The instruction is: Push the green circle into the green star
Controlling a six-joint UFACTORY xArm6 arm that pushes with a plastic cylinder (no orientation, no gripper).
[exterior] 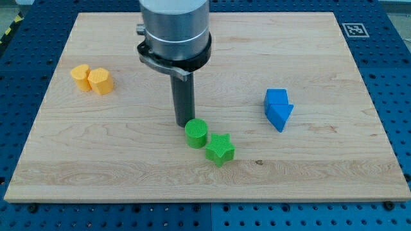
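Observation:
A green circle block (196, 133) sits on the wooden board just below the view's middle. A green star block (219, 149) lies right next to it, to the lower right, and the two look as if they touch. My tip (183, 123) is at the upper left edge of the green circle, close against it. The rod rises from there to the grey arm body at the view's top.
Two yellow blocks (92, 79) stand together at the view's left. Two blue blocks (278, 108) sit together at the view's right. The wooden board (321, 173) lies on a blue perforated table, with a tag marker (355, 29) at its top right corner.

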